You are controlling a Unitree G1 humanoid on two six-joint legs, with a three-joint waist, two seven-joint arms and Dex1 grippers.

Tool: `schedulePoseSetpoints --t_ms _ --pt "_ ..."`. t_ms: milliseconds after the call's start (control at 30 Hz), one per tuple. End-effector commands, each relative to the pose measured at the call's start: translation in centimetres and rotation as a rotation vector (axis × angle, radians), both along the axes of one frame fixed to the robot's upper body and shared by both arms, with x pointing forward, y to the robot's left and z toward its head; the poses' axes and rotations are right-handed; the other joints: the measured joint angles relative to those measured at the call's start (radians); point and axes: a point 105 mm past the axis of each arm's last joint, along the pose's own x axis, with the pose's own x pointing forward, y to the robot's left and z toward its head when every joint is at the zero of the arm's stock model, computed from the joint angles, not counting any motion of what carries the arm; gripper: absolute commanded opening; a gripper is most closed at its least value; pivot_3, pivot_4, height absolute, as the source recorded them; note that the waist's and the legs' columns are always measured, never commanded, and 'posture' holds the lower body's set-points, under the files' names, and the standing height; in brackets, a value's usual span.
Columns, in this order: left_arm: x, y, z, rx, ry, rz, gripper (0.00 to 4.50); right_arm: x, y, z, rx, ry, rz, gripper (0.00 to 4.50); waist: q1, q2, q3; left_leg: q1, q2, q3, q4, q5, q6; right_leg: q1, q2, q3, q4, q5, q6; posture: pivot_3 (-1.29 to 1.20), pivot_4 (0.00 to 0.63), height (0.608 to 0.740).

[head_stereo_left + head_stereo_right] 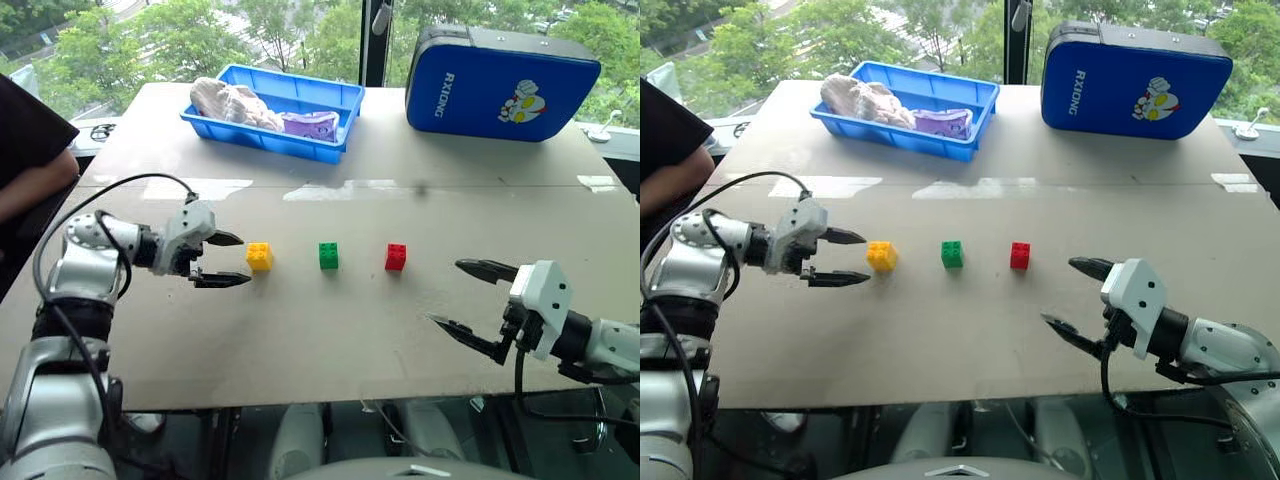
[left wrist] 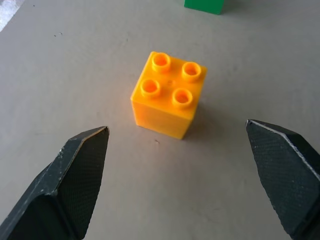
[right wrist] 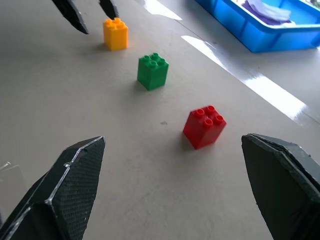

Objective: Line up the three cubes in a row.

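The three cubes stand on the surface [image 1: 330, 340] in a row from your left to your right: the yellow cube [image 1: 259, 256], the green cube [image 1: 328, 255] and the red cube [image 1: 395, 257], each well apart from its neighbour and all upright with studs on top. They look like hard, light plastic with smooth flat sides, so I judge they will not deform but can slip or tip if you pinch them near the top (the studs give no good hold). Better you take one by two opposite flat sides, low on the body. The left gripper [image 1: 222, 259] sits just beside the yellow cube with its jaws spread and nothing between them; the cube is free. The right gripper [image 1: 462, 295] hangs near the front edge, apart from the red cube, jaws spread wide and empty too. There is much open room around the row on all sides. The blue tray [image 1: 330, 95] and the blue case [image 1: 500, 85] stay far at the back, so only the front edge, close to the right gripper, needs your care.
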Motion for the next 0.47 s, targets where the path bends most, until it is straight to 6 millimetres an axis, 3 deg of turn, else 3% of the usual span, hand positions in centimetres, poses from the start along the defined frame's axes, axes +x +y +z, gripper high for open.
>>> schedulePoseSetpoints --t_ms 33,267,467 --pt "-1.6 -0.9 2.3 -0.128 -0.088 0.124 4.47 0.3 -1.8 0.0 -0.014 -0.012 -0.067 4.5 0.005 0.0 0.0 0.0 0.0 0.0 0.0 0.0 0.0 0.0 0.0 -0.001 0.0 -0.001 0.002 0.0 0.15 0.74" --pt "-7.8 -2.3 -0.5 -0.253 -0.051 0.336 4.47 -0.5 -5.1 -1.1 -0.051 0.06 -0.134 4.5 0.01 0.003 -0.001 0.002 -0.001 0.0 0.0 0.0 0.0 0.001 -0.006 -0.001 0.0 -0.002 0.004 0.0 0.15 0.74" --pt "-10.3 -2.4 -1.4 -0.283 -0.045 0.414 4.47 -1.3 -6.6 -1.3 -0.063 0.098 -0.123 4.5 0.023 0.006 -0.003 0.006 -0.001 -0.001 0.0 0.0 0.0 0.004 -0.005 -0.002 0.0 -0.003 0.003 0.0 0.15 0.74"
